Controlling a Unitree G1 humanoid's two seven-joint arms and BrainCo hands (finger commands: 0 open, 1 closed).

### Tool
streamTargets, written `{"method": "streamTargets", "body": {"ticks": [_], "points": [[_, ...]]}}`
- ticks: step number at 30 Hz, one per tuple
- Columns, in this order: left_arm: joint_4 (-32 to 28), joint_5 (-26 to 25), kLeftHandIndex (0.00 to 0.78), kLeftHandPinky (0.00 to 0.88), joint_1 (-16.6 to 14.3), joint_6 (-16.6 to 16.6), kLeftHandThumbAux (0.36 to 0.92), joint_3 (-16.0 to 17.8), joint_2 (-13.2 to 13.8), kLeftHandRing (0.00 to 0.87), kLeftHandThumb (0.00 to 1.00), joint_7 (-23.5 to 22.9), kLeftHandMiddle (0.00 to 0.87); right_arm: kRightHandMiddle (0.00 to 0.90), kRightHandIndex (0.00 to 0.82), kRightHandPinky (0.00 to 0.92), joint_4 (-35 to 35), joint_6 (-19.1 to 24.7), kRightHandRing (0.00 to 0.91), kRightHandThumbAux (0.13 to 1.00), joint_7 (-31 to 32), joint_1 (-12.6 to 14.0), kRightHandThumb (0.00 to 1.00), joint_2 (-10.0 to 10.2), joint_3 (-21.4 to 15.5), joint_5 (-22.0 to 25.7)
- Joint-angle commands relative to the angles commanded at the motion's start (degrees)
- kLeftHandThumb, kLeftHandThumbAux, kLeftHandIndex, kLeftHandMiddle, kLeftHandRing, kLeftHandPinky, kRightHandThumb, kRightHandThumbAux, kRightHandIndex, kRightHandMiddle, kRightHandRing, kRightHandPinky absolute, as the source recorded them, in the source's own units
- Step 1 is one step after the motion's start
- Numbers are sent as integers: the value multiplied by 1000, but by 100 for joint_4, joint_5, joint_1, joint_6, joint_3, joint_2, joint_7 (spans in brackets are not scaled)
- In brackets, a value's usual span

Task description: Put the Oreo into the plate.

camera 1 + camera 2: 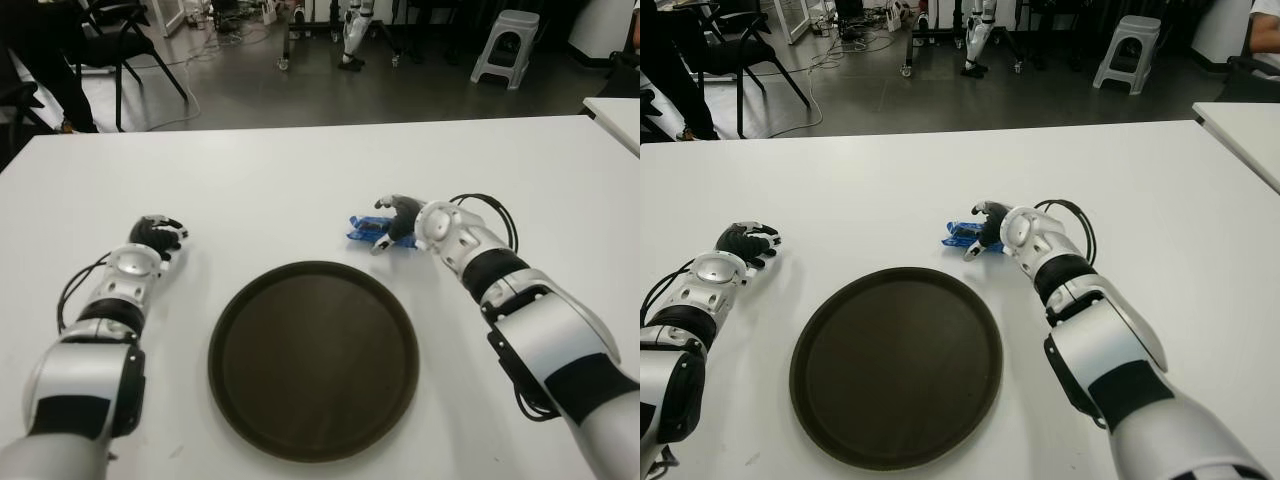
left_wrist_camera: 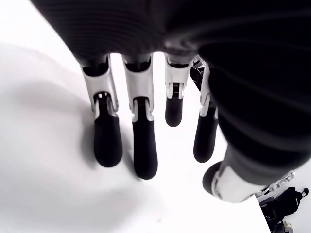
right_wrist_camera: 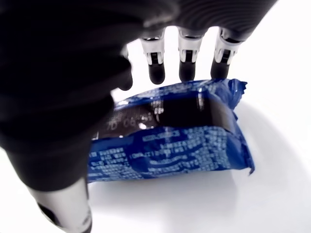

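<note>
The Oreo [image 3: 170,141] is a blue packet lying on the white table [image 1: 300,180], just beyond the far right rim of the round dark plate [image 1: 312,370]. My right hand [image 1: 388,226] is over its right end. Its fingertips [image 3: 187,68] hover at the far edge while the thumb covers the near side. The packet's left end [image 1: 360,228] sticks out from the hand, and its underside still touches the table. My left hand [image 1: 158,236] shows to the left of the plate, with its fingers [image 2: 145,145] hanging relaxed and holding nothing.
A black cable [image 1: 490,205] loops by my right wrist. Beyond the table's far edge are a black chair [image 1: 120,40], a grey stool [image 1: 505,45] and a person's legs [image 1: 40,70]. Another white table [image 1: 618,115] stands at the right.
</note>
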Motion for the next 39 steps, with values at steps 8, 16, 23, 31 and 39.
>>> {"method": "streamTargets", "body": {"ticks": [8,16,23,31,39], "points": [[-13,103,396,188,-22,31,732,-93,11,186,669,-20,157,47,35,0,52,118,10,798,96,-80,0,-7,181,-171],[-6,64,396,204,-15,34,732,-80,10,201,670,-16,167,58,36,0,88,343,16,786,191,-127,0,40,190,-182],[-5,69,397,193,-8,5,731,-79,-5,199,670,34,167,61,42,0,136,223,19,771,75,-62,0,20,140,-140],[-10,73,397,207,4,-34,729,-82,-10,208,671,72,179,58,34,0,197,249,11,789,163,-77,0,33,152,-162],[-11,112,397,186,-15,29,730,-131,-4,189,667,65,160,49,34,0,213,115,5,810,89,-29,0,26,179,-195]]}}
